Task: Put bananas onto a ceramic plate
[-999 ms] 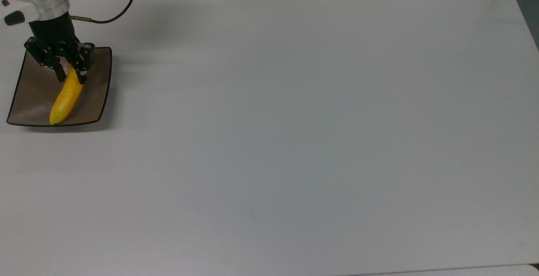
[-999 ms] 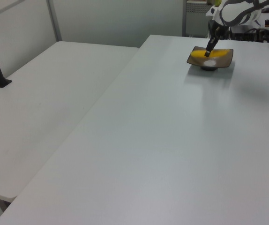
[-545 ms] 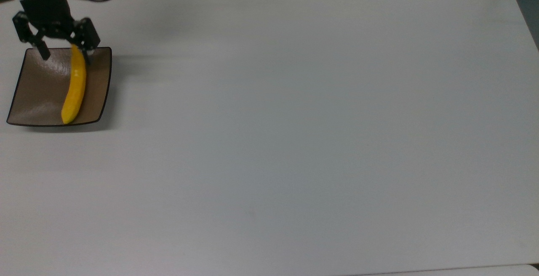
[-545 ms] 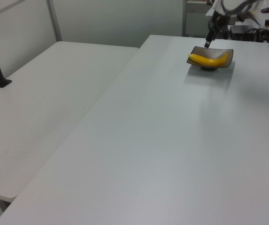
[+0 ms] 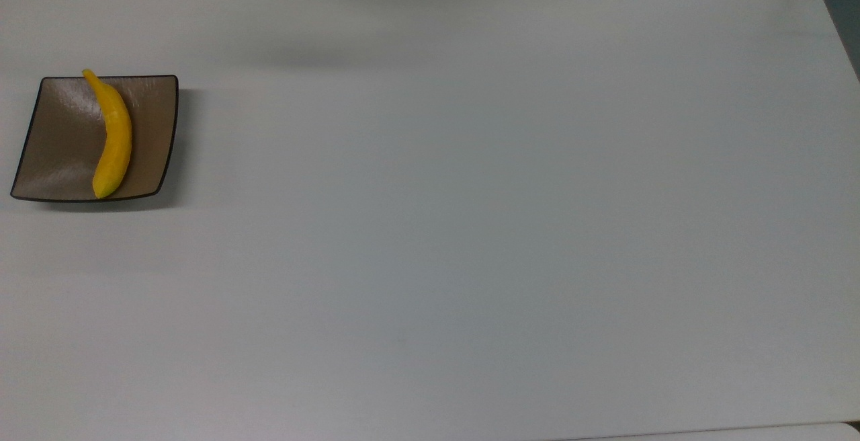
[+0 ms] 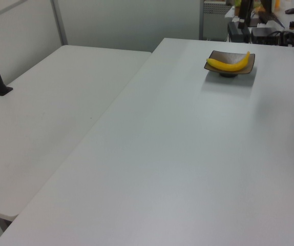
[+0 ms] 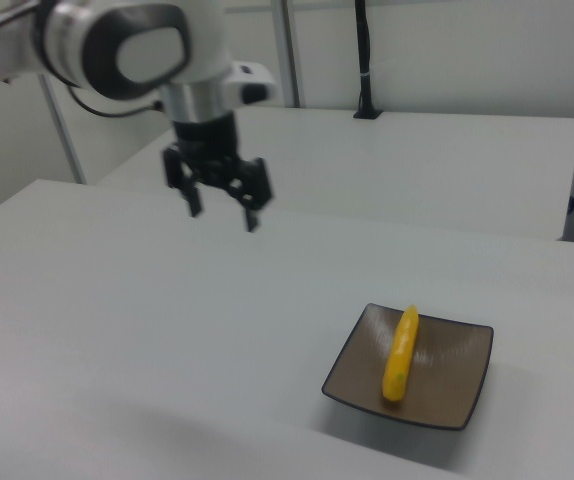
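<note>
Moved: gripper (image 7: 223, 211) has gone up, away from plate.
Fingers: spread apart, holding nothing.
Bananas (image 5: 111, 137): lying on ceramic plate (image 5: 60, 152), stem at rim.

The bananas (image 5: 113, 136) are released and now lie free on the ceramic plate (image 5: 60, 152), rolled so the thin stem end pokes over the far rim in the top view. The gripper (image 7: 221, 215) is lifted well clear of the plate, its fingers spread apart and empty.
</note>
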You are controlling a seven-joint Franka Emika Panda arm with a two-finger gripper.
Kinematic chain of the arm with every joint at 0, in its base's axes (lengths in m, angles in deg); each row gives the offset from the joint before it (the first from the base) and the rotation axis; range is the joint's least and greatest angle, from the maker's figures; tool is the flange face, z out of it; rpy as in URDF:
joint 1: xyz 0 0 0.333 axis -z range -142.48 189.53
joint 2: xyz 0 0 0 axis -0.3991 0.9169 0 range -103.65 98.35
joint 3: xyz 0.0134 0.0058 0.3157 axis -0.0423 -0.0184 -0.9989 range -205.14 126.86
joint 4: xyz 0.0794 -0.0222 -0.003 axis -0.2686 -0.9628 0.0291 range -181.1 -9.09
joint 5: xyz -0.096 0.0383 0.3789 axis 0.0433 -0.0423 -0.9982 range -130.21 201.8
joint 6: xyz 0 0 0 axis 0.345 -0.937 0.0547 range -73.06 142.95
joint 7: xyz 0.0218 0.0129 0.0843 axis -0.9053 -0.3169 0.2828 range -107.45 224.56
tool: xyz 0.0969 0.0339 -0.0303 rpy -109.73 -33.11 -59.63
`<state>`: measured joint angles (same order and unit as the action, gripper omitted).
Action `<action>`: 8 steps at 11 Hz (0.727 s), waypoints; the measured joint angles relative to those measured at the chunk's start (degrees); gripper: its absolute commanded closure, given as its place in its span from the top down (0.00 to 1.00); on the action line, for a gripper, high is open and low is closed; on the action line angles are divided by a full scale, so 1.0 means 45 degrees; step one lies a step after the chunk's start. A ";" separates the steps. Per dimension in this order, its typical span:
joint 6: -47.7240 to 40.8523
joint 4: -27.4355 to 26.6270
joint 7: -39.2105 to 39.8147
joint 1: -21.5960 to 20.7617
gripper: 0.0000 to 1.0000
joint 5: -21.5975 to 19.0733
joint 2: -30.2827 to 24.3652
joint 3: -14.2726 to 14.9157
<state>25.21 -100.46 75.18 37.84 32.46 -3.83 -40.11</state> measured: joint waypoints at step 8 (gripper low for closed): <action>-0.0355 -0.0061 -0.3008 -0.5238 1.00 0.0005 -0.0392 0.0911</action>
<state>23.61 -100.74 61.64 14.27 32.48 -5.59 -36.01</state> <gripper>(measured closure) 0.000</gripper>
